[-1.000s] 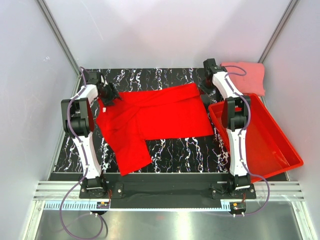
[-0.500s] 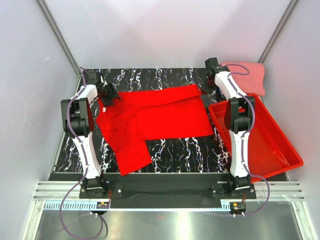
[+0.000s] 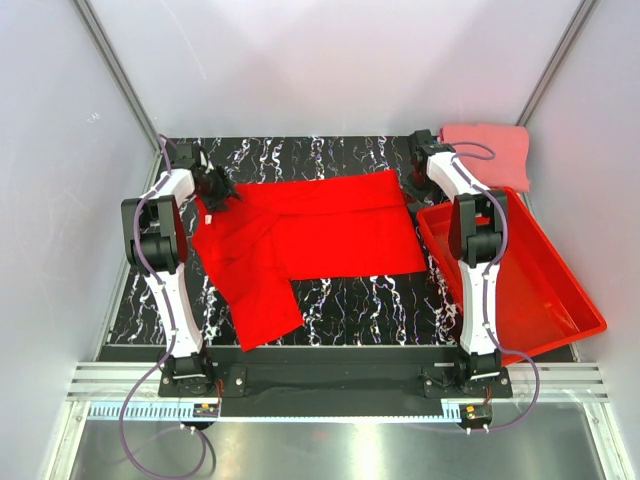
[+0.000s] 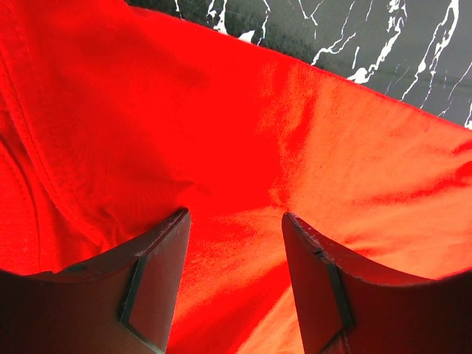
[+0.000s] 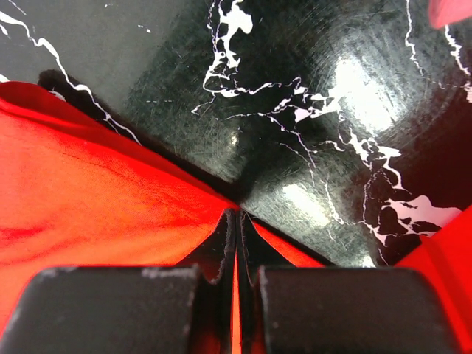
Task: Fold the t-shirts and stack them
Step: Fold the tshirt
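Left arm [image 3: 160,235] reaches forward from its base, elbow raised, wrist turned in toward centre; left gripper [image 4: 234,221] points down, jaws apart, nothing pinched, fingers [image 4: 158,273] low over cloth, contact unclear; right arm [image 3: 478,250] stretched to the far side, forearm leaning left; right gripper [image 5: 237,215] closed tight, pads pressed together with a thin corner of the red t-shirt [image 5: 88,199] nipped between them.

Red t-shirt [image 3: 320,225]: matt cloth, fine weave, stitched seams (ribbing shows close up). Pink t-shirt [image 3: 495,150]: soft matt cloth. Table [image 3: 340,295]: black marbled top, glossy, faintly scratched. Bin [image 3: 545,280]: smooth shiny red plastic.
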Robot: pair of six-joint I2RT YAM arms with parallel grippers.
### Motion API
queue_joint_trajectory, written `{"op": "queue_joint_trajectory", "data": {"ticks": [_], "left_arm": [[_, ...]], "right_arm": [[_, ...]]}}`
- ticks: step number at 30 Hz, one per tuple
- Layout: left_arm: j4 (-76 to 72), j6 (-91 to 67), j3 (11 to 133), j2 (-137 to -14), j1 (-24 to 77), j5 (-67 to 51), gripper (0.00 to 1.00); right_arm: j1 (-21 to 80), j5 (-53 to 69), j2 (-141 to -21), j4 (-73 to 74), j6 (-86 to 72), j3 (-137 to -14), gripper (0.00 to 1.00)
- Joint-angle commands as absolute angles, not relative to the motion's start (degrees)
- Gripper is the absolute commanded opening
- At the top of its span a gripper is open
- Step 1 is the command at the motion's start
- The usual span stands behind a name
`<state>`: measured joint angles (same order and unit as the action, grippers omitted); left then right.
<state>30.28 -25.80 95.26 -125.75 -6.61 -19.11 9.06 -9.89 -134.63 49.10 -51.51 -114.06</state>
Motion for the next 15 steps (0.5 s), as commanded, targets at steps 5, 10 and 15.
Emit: {"op": "queue_joint_trajectory", "data": {"ticks": [5, 10, 15], "left_arm": [[31.91, -25.05, 95.62, -128.23, -7.91, -17.05, 0.61], [31.90, -25.23, 95.54, -128.15, -8.00, -16.96, 0.60], [31.82, -25.40, 95.54, -128.14, -7.91, -16.96, 0.60]], "right_arm": [[8.96, -13.80, -126.83, 48.52, -50.36, -113.73, 0.00], [8.96, -13.54, -125.69, 48.17, -50.54, -111.28, 0.00], [8.96, -13.45, -124.19, 45.44, -50.98, -106.79, 0.00]]}}
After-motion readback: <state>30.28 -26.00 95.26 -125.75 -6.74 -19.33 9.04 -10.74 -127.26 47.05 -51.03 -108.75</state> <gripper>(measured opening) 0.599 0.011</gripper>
